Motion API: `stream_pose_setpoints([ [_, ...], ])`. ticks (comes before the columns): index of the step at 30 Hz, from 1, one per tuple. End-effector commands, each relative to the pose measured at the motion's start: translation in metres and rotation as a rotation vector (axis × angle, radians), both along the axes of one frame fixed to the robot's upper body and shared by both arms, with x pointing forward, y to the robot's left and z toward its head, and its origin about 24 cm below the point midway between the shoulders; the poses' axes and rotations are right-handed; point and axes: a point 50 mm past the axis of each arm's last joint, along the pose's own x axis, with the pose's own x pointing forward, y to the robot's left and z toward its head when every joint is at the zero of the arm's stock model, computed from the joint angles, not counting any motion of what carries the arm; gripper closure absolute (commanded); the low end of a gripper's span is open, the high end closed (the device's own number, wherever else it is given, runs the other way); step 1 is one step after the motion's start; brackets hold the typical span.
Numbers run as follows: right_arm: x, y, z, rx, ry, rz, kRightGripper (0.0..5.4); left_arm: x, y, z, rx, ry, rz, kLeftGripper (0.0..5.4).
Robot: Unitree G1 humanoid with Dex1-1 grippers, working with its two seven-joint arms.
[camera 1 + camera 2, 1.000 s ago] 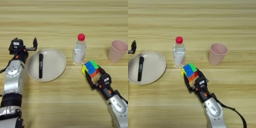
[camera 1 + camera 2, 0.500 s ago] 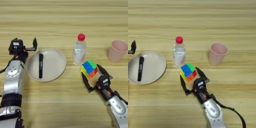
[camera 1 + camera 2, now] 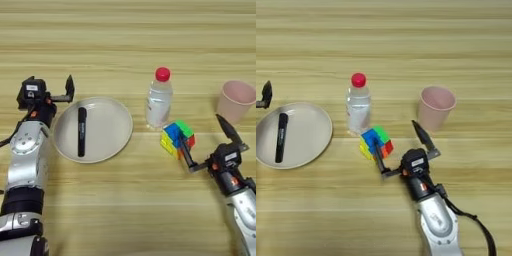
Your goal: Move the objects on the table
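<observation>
Pink cup (image 3: 237, 100) — red-capped clear bottle (image 3: 159, 99) — multicoloured cube (image 3: 177, 138).

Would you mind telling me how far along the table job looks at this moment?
Looks done: the marker lies on the plate. In hand: nothing is gripped; the right pincer is open, one finger above the cube. The left pincer sits open beside the plate. Left: the bottle and cup stand upright on the table.
</observation>
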Motion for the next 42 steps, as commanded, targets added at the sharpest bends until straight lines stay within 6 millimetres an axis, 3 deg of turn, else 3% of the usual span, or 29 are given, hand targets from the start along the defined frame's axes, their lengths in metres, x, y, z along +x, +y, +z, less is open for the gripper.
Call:
stream_pose_setpoints([
  [1, 0.004, -0.013, 0.009, -0.011, -0.055, -0.089, 0.02, 0.000, 0.001, 0.000, -0.001, 0.000, 0.002, 0.00],
  [9, 0.010, -0.032, 0.006, 0.003, -0.032, -0.241, 0.02, 0.000, 0.001, 0.000, 0.002, -0.002, -0.001, 0.00],
  [22, 0.014, -0.038, -0.006, 0.036, 0.046, -0.272, 0.02, 0.002, -0.002, 0.000, 0.002, 0.000, -0.009, 0.00],
  [42, 0.038, -0.055, -0.025, 0.063, 0.209, -0.290, 0.02, 0.002, -0.003, -0.001, 0.004, -0.001, -0.012, 0.00],
])
